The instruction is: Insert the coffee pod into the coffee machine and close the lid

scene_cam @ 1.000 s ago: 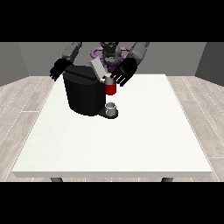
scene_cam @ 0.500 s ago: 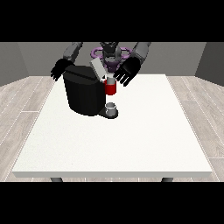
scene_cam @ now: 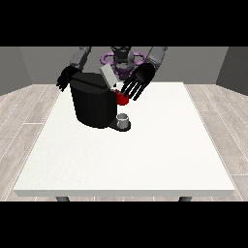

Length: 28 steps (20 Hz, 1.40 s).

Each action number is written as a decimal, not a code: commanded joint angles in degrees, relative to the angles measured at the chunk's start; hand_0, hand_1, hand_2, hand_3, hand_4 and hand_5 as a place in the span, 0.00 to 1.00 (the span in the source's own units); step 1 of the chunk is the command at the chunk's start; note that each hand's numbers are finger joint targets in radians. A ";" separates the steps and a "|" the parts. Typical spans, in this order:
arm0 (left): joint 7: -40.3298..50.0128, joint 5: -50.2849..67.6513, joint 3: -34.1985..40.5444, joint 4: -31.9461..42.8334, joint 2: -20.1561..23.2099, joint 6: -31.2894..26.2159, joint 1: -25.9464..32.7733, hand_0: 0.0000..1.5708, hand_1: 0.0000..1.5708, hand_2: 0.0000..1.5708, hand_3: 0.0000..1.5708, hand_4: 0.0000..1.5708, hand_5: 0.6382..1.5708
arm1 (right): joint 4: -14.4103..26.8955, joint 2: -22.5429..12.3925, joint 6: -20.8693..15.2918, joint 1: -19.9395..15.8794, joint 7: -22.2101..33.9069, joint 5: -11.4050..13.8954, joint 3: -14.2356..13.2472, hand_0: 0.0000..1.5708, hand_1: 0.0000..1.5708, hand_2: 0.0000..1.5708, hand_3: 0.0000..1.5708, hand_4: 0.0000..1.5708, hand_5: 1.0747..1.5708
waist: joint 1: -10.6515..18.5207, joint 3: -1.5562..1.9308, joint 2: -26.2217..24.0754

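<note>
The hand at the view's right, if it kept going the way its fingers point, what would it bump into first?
Probably the red thing at the machine. The hand has straight fingers aimed down toward it, though depth is hard to judge.

Red thing at the machine [scene_cam: 121,99] partly behind fingers [scene_cam: 131,90]; table legs mostly hidden.

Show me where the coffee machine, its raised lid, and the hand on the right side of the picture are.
coffee machine [scene_cam: 94,104], front view, on its black front wall.
lid [scene_cam: 107,76], front view, middle of the tilted grey flap.
hand at the view's right [scene_cam: 140,78], front view, on its palm.
</note>
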 commanded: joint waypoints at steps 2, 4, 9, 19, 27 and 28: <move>-0.45 -0.93 -0.19 1.14 2.10 -2.59 -0.08 0.00 0.00 0.00 0.00 0.00 1.00 | -0.15 -0.45 1.13 0.81 -0.30 -0.98 -0.46 0.00 0.00 0.00 0.00 0.24 1.00 | -0.61 -0.07 -0.63; -0.23 -1.06 -1.42 -0.61 -1.40 -2.27 0.96 0.00 0.00 0.00 0.00 0.00 1.00 | 3.64 -0.73 -0.53 0.77 -1.85 -0.14 -2.02 0.00 0.00 0.00 0.00 0.23 1.00 | 2.01 -0.06 -1.46; 3.20 -1.71 -2.29 -1.88 -5.16 -1.79 2.29 0.00 0.00 0.00 0.00 0.00 1.00 | 6.04 -2.45 1.58 0.75 -1.56 -2.22 -4.10 0.00 0.00 0.00 0.00 0.24 1.00 | 3.39 -0.05 -5.17; 1.19 2.60 1.53 -3.12 -5.38 -4.54 5.89 0.00 0.00 0.00 0.00 0.00 1.00 | 6.09 -1.25 0.80 5.25 -2.56 -2.72 -4.37 0.00 0.00 0.00 0.00 0.26 1.00 | 6.97 -0.06 -10.73; -3.54 18.23 13.62 -2.91 -15.84 -1.75 18.32 0.00 0.00 0.00 0.00 0.15 1.00 | 4.70 -1.59 1.61 12.72 -2.04 -4.39 -5.74 0.00 0.00 0.00 0.00 0.25 1.00 | 12.18 -0.14 -21.05; -2.31 20.28 15.17 -2.49 -16.69 -2.78 18.33 0.00 0.00 0.00 0.00 0.00 1.00 | 4.08 -1.67 2.26 14.28 -2.27 -3.28 -4.27 0.00 0.00 0.00 0.00 0.28 1.00 | 11.65 -0.14 -23.04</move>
